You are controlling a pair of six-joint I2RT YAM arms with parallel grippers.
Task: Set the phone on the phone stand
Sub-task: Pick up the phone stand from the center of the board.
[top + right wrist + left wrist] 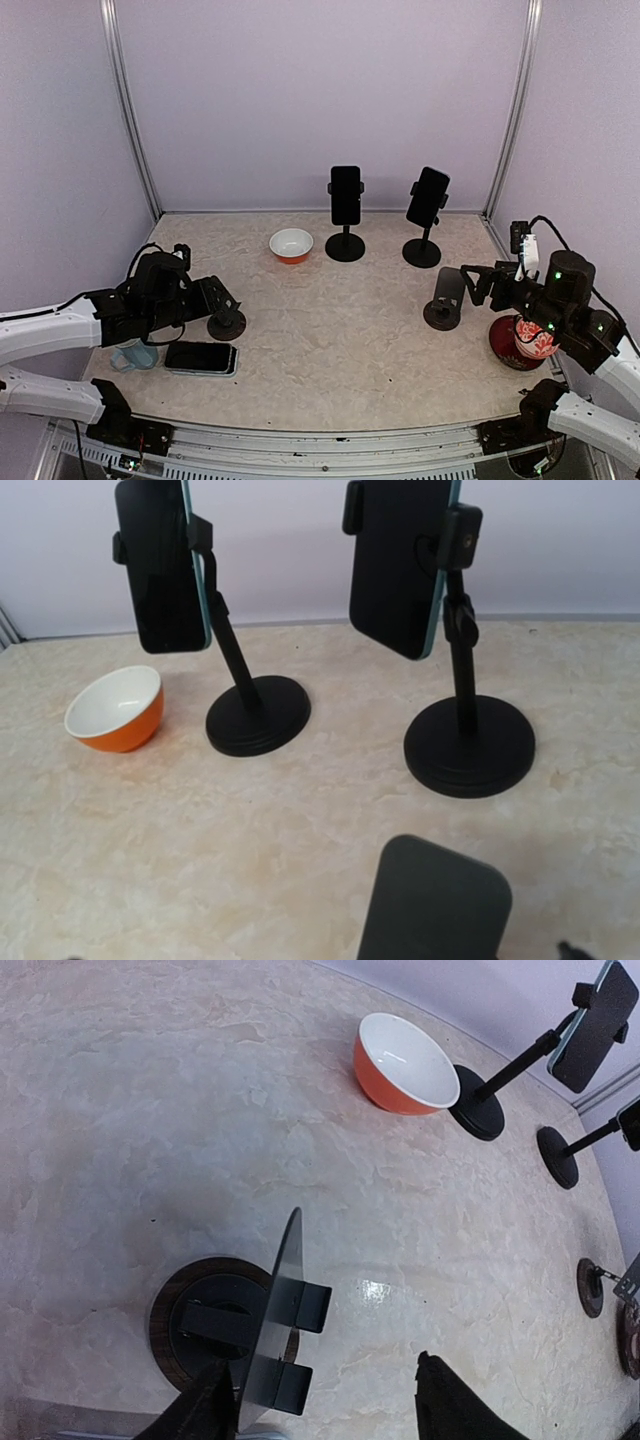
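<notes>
L arm comes in low from the left edge, forearm approx level, wrist tipped down twd the tabletop. The left tool is part-open w/ nothing held. Its fingers straddle the empty phone stand, one just beside the tilted backplate, the other well apart from it. The phone lies flat on the tabletop just beside that stand's base, on the near side, next to a blue mug. R arm is folded at the right edge. The right tool is wide open, empty, aimed at a second empty stand, not touching. An orange bowl sits further back.
</notes>
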